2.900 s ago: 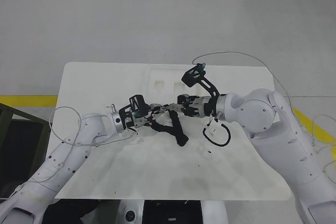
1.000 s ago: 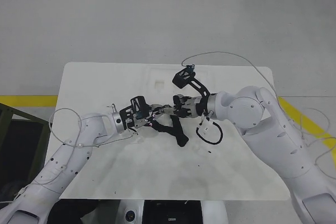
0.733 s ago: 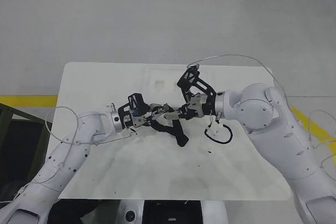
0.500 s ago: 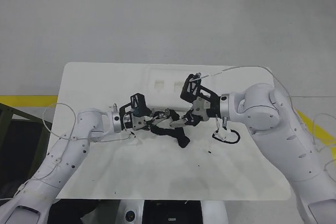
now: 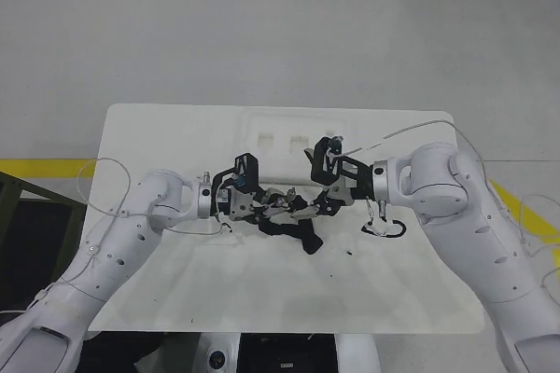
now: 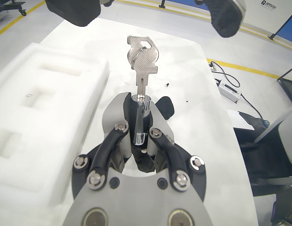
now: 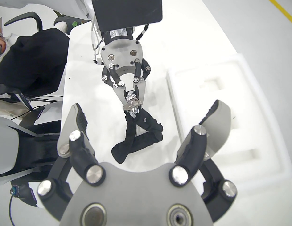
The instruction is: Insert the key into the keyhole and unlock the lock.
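1. Left wrist view: flat silver key (image 6: 143, 57), bow stamped with a fine knurled grain, thin split ring (image 6: 134, 58) threaded through its cut-out.
2. Blade sunk into the keyhole (image 6: 141, 97) on the round chrome end of the lock (image 6: 140, 118), standing straight out of it. Tip buried inside, so no telling whether turned.
3. Lock barrel pinched between the smooth grey metal fingers (image 6: 111, 114) of the left gripper (image 6: 137, 111) and held above the table. Lower barrel visible between those fingers and their black linkages.
4. Right wrist view: black, soft-looking cable (image 7: 138, 137) trailing from the lock and folded into a loose loop hanging above the table surface. Upper end lost behind the key and ring.
5. Right gripper (image 7: 148, 116) spread wide, ribbed black pads (image 7: 81, 118) to either side, close to the key's bow but apart from it, gripping nothing. In the left wrist view, both pads cut off by the frame's edge.
6. Just beside both grippers, a matte white foam tray (image 5: 261, 119) with rectangular recesses, partly covered by the arms in the top view.
7. Under everything, a smooth white table (image 5: 149, 140) with rounded corners.
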{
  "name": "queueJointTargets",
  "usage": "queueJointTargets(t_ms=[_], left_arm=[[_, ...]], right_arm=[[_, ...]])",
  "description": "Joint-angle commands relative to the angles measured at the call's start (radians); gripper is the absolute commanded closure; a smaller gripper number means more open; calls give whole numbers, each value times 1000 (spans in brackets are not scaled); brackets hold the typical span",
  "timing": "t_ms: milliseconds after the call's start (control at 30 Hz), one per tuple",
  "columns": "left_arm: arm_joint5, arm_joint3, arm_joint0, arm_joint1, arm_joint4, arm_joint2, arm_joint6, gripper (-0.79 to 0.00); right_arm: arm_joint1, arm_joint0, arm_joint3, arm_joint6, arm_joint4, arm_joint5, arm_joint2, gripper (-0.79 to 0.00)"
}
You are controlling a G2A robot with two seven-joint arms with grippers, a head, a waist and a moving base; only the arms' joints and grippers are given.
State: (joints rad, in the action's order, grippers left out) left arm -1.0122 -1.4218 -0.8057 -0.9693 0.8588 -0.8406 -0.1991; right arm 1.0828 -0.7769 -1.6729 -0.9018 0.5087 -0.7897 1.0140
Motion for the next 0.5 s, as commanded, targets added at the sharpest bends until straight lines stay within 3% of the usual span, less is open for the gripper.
queueJointTargets(t_ms=[0,100,267,467], left_arm=[[0,4,26,7,-50,22,-49,0],[0,15,63,18,-131,55,-110,0],[0,32,120,38,-310,118,-217,0],[0,25,175,67,-515,188,-354,0]], right_arm=[[0,0,0,0,0,0,0,-785],[-2,-5,-15,3,38,0,-1,-785],[-9,4,-29,36,133,-136,-3,-785],[-11,13,-6,150,242,-223,1,-785]])
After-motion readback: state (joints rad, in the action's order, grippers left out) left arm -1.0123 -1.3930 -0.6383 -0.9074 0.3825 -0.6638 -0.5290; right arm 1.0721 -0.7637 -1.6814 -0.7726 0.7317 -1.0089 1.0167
